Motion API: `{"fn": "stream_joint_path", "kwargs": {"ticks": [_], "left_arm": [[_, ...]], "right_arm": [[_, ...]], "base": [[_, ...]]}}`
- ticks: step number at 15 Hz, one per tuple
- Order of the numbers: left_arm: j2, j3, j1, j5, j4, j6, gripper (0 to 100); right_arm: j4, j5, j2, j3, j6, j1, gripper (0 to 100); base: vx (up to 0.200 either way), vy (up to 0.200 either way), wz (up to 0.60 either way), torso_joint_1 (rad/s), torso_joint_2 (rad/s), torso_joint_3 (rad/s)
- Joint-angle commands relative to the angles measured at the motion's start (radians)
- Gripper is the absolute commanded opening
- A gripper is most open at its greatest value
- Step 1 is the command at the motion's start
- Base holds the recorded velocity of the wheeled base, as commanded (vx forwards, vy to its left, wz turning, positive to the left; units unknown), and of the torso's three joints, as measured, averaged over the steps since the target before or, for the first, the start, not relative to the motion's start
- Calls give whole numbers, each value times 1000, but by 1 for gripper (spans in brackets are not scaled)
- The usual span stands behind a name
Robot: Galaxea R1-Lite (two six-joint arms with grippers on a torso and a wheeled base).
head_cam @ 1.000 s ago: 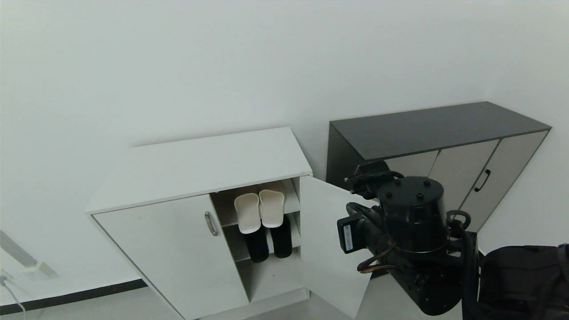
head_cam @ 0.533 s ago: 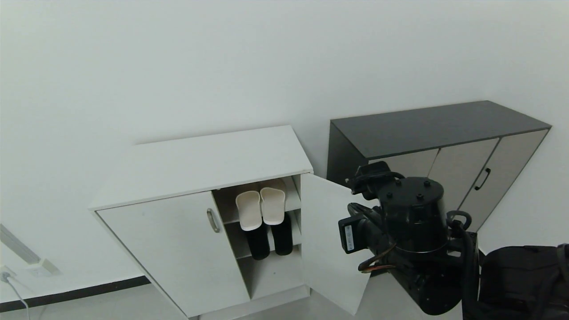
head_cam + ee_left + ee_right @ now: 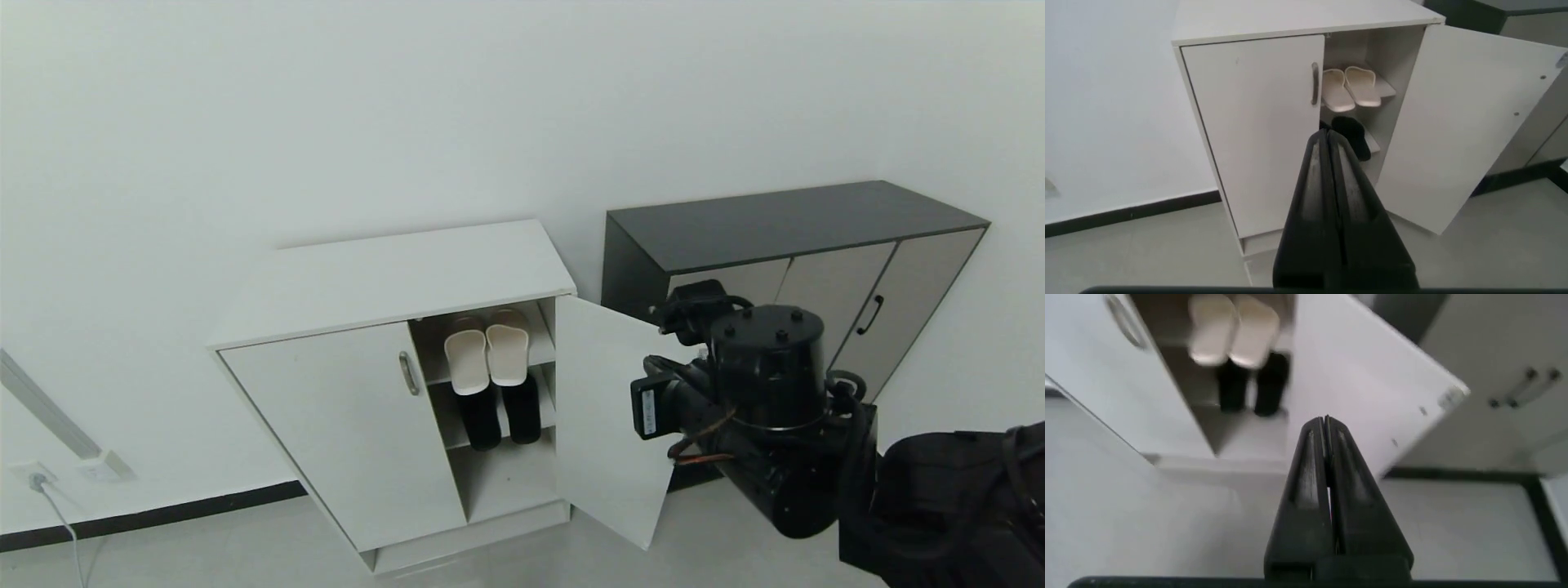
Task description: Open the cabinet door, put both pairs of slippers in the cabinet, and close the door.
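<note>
Right gripper (image 3: 1327, 420), fingers pressed together and holding nothing, hangs in front of the open right door (image 3: 608, 416) of the white cabinet (image 3: 392, 269). The left gripper (image 3: 1327, 135), likewise closed and empty, faces the cabinet front. Inside, the white slippers (image 3: 469, 363) lie on the upper shelf, ends overhanging its edge, with the black slippers (image 3: 482, 420) on the shelf directly below. The left door (image 3: 343, 416) is closed. Judged progress: door opened and both pairs stowed; only closing the right door remains. A dark cabinet (image 3: 784, 220) stands just beside, against the same wall.
</note>
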Motion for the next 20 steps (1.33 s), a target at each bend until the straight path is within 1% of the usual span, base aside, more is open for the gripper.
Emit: {"fn": "stream_joint_path", "kwargs": {"ticks": [1,3,5,8,10,12,17,20], "left_arm": [[1,0,0,0,0,4,0],[1,0,0,0,0,4,0],[1,0,2,0,0,4,0],[1,0,0,0,0,4,0],[1,0,0,0,0,4,0],[1,0,0,0,0,4,0],[1,0,2,0,0,4,0],[1,0,0,0,0,4,0]], "right_arm": [[26,42,40,-81,-1,-109,0],[112,73,89,-189,7,-188,0],[163,104,150,-301,8,-249,0],[251,144,230,-445,10,-303,0],[287,194,274,-518,47,-333,0],[313,216,333,-589,59,-370,0],[314,245,440,-664,59,-435,0],[314,251,472,-675,70,-444,0]], "base": [[0,0,0,0,0,0],[0,0,0,0,0,0],[0,0,0,0,0,0],[0,0,0,0,0,0],[0,0,0,0,0,0],[0,0,0,0,0,0],[0,0,0,0,0,0],[0,0,0,0,0,0]]}}
